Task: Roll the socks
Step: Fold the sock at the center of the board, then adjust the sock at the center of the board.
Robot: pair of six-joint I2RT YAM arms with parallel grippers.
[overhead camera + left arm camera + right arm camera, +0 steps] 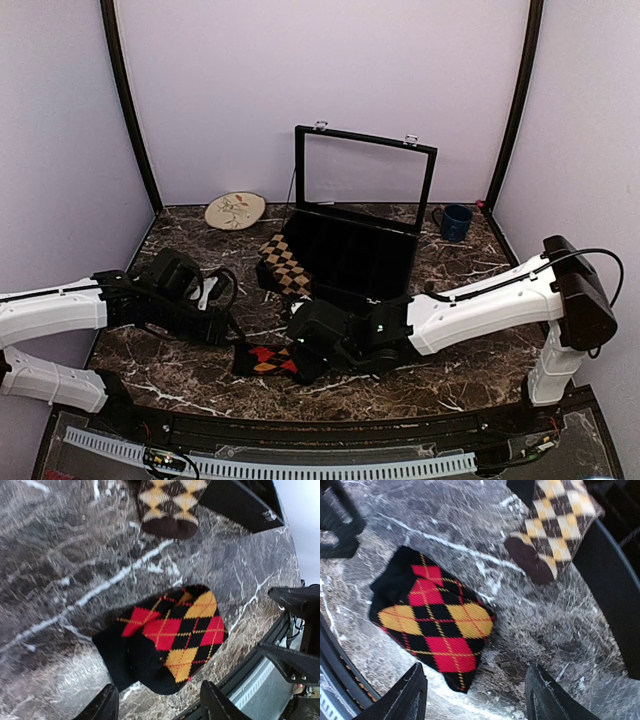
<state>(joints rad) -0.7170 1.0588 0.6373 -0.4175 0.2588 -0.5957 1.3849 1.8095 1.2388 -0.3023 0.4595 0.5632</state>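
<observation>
The red, orange and black sock (pixel 265 359) lies folded into a short bundle on the marble table near the front edge. It also shows in the left wrist view (pixel 170 637) and in the right wrist view (pixel 432 620). The tan-brown sock (pixel 284 265) lies further back, against the black case; its dark toe shows in the wrist views (pixel 170 502) (pixel 555 525). My left gripper (pixel 218 326) (pixel 157 710) is open and empty, just left of the red sock. My right gripper (pixel 303 345) (pixel 477 700) is open and empty at the sock's right end.
A black case (pixel 360 255) with a raised glass lid stands at the back centre. A round patterned plate (pixel 235 210) lies at the back left and a blue mug (pixel 456 222) at the back right. A black rail (pixel 300 425) runs along the table's front edge.
</observation>
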